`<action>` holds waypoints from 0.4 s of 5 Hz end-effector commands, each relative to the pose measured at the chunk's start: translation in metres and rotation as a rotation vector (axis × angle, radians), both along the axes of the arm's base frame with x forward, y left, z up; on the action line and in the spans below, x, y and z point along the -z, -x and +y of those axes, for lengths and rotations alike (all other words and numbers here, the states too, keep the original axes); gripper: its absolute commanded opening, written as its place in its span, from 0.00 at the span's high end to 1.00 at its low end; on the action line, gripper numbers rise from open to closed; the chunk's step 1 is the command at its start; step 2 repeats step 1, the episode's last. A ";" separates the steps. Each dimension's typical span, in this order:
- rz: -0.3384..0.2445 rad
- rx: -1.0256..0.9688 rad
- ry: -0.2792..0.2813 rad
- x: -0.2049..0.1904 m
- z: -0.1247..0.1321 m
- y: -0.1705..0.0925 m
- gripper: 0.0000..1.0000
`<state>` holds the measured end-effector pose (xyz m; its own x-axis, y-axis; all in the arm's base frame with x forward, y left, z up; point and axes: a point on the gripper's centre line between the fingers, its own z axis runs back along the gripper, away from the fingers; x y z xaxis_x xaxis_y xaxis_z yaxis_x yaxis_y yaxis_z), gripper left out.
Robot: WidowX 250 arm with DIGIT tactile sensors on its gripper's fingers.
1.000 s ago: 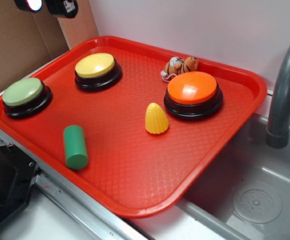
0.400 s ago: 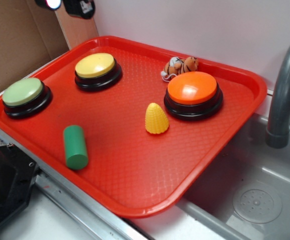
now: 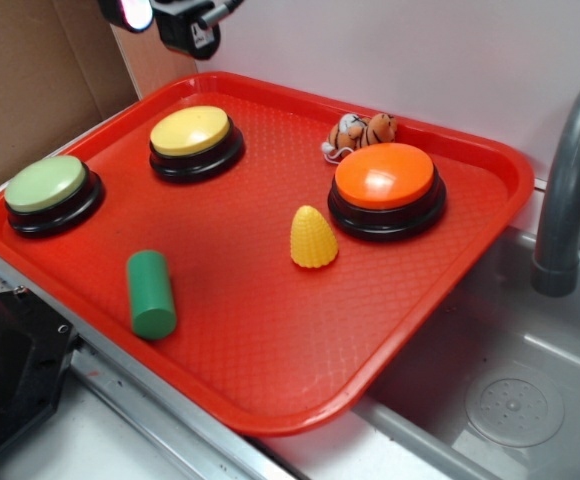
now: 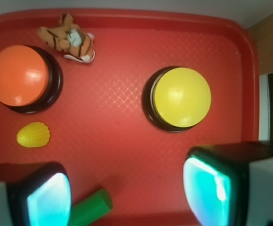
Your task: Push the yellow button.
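The yellow button [image 3: 191,129] is seated dome-up near the tray's [image 3: 270,360] back left corner. The gripper [image 4: 127,193] is held released above it. Its spread fingers [image 4: 207,186] are shown in both views.

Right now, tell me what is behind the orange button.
A small toy tiger lies behind the orange button, against the red tray's back rim. The button hides its lower edge.

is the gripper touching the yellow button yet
Apart. In the exterior view the gripper hangs at the top edge, well above the yellow button; the wrist view shows the button uncovered beyond the fingertips.
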<state>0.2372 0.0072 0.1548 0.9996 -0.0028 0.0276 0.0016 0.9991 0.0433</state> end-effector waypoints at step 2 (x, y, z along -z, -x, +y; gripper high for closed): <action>-0.056 0.015 -0.004 -0.006 -0.002 -0.013 0.00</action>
